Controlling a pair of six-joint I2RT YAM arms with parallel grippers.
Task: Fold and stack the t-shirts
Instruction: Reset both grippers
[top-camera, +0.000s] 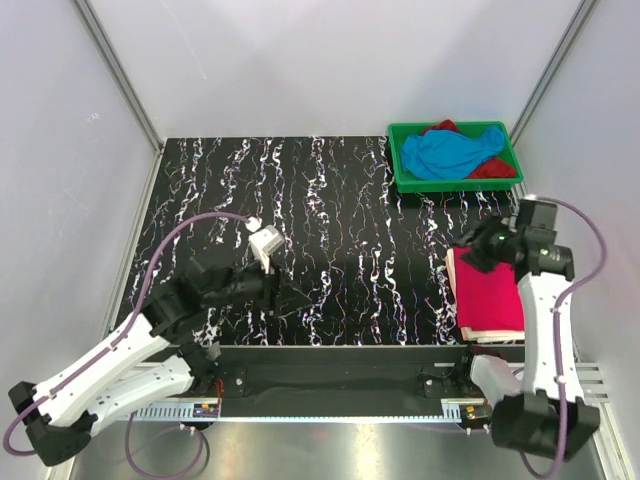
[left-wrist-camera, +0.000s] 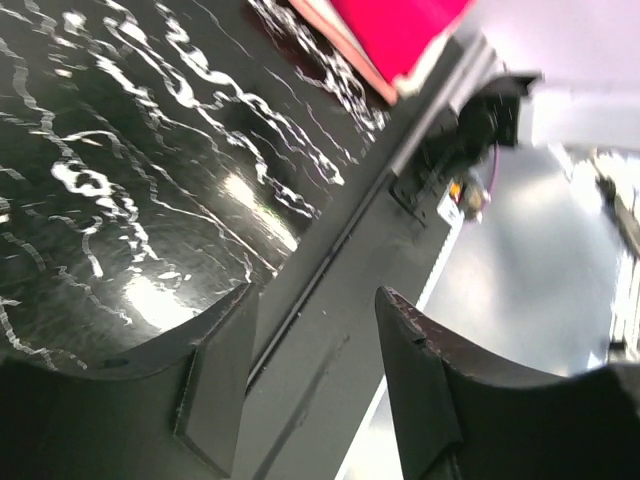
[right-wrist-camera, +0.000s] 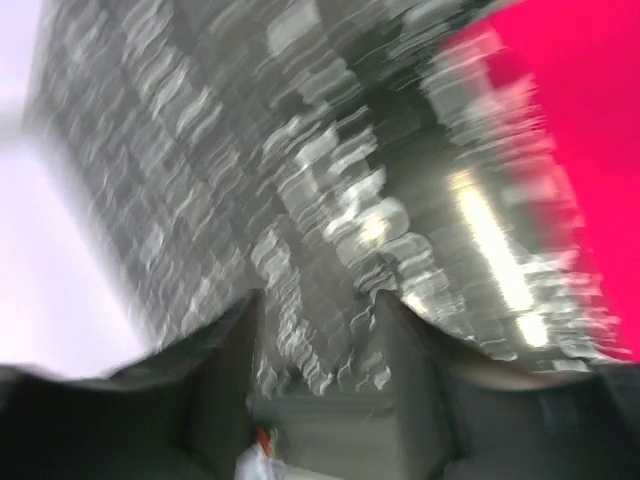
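A folded hot pink t-shirt (top-camera: 490, 292) lies at the right near edge of the table, on a paler folded layer whose edge (top-camera: 451, 282) shows on its left. A sky blue t-shirt (top-camera: 450, 152) and a dark red one (top-camera: 492, 168) lie crumpled in the green tray (top-camera: 400, 180). My right gripper (top-camera: 470, 250) hovers over the pink shirt's far left corner. It is open with nothing between its fingers (right-wrist-camera: 318, 300), and the pink shirt (right-wrist-camera: 570, 120) is to its right. My left gripper (top-camera: 300, 297) is open and holds nothing (left-wrist-camera: 315, 300) over the table's near edge, with the pink shirt (left-wrist-camera: 400, 30) well to its right.
The black marbled table (top-camera: 330, 200) is walled in white on three sides. The arms' base rail (top-camera: 340, 375) runs along the near edge. The right wrist view is blurred.
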